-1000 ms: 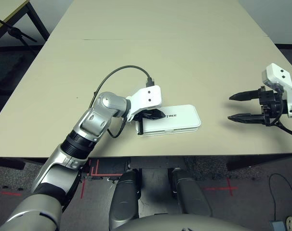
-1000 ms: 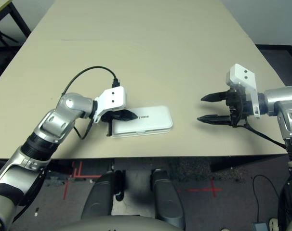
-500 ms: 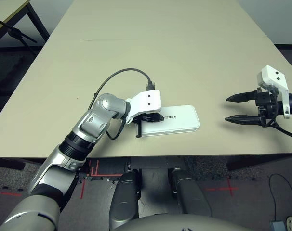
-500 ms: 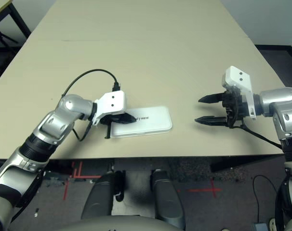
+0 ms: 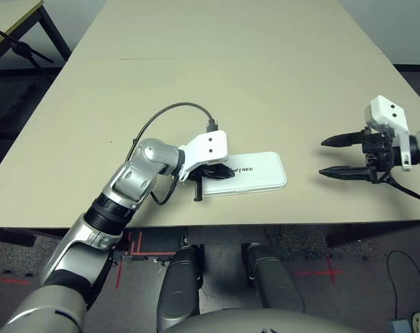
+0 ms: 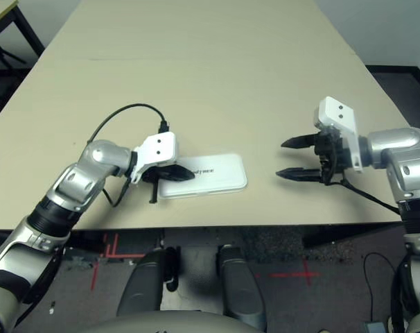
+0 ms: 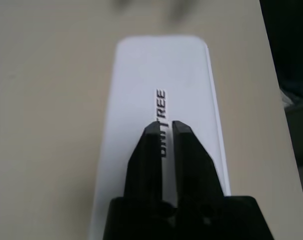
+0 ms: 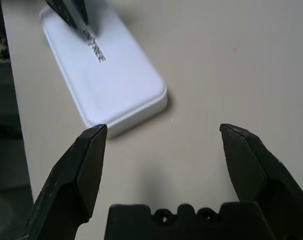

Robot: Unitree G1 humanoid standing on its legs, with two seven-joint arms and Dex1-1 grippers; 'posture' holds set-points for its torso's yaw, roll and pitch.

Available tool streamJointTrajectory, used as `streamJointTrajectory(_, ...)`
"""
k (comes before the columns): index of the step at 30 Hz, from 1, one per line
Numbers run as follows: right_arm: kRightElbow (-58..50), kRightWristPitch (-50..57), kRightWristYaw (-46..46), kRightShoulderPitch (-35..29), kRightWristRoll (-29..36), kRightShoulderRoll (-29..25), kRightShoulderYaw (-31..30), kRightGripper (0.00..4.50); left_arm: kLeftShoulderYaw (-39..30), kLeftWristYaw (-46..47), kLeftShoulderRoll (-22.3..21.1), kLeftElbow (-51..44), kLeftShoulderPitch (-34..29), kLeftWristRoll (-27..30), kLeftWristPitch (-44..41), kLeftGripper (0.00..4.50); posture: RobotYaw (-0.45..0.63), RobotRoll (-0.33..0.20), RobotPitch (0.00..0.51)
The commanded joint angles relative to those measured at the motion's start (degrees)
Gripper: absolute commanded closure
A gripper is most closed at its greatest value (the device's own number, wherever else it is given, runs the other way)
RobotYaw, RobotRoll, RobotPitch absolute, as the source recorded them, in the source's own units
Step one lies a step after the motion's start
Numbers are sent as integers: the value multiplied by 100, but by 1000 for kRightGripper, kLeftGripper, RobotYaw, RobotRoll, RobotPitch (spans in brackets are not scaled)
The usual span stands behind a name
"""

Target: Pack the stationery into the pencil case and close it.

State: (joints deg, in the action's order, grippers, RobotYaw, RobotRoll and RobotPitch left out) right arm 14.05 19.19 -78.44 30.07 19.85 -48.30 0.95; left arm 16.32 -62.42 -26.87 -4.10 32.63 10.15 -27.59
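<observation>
Case [image 5: 253, 172]: one, closed; grippers: two, left [image 7: 166, 125] above case.

1. One white hard plastic pencil case [image 5: 262, 173], its lid bearing one black "UNITREE" word [image 7: 161, 122].
2. Two silver robot arms: one left arm [image 5: 134, 177], one right arm [image 6: 397, 142].
3. Two grippers, one per arm: the left gripper [image 7: 166, 125] and the right gripper [image 8: 163, 127].
4. Four black gripper fingers [image 8: 86, 175] in all, two on each gripper.
5. Two white wrist housings [image 5: 210, 147], one on each arm, with two dark screw holes [image 5: 210, 139] visible on each.
6. Two tables: one large beige table [image 5: 265, 90] and one farther table [image 5: 9, 17], partly in view.
7. One red cross mark [image 5: 329, 270] on the floor at the robot's right.
</observation>
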Motion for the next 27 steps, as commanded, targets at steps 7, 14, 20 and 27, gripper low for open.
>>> streamJointTrajectory(7, 483, -638, 1321, 347, 117, 864, 671, 0, -1726, 1366, 432, -50, -71, 821, 117, 342, 11, 0, 178)
streamJointTrajectory(14, 1628, -1468, 3049, 911, -320, 1302, 1006, 0, -3001, 2785, 509, 747, 240, 895, 615, 32, 24, 0, 179)
streamJointTrajectory(20, 2876, -2396, 4841, 1479, -763, 1509, 1317, 0, -3764, 3566, 200, 1927, 445, 788, 1322, 32, 30, 0, 182)
streamJointTrajectory(27, 3879, -3120, 5886, 1652, -1045, 1472, 1445, 0, -4092, 3830, 20, 3147, 407, 755, 2244, 32, 27, 0, 186)
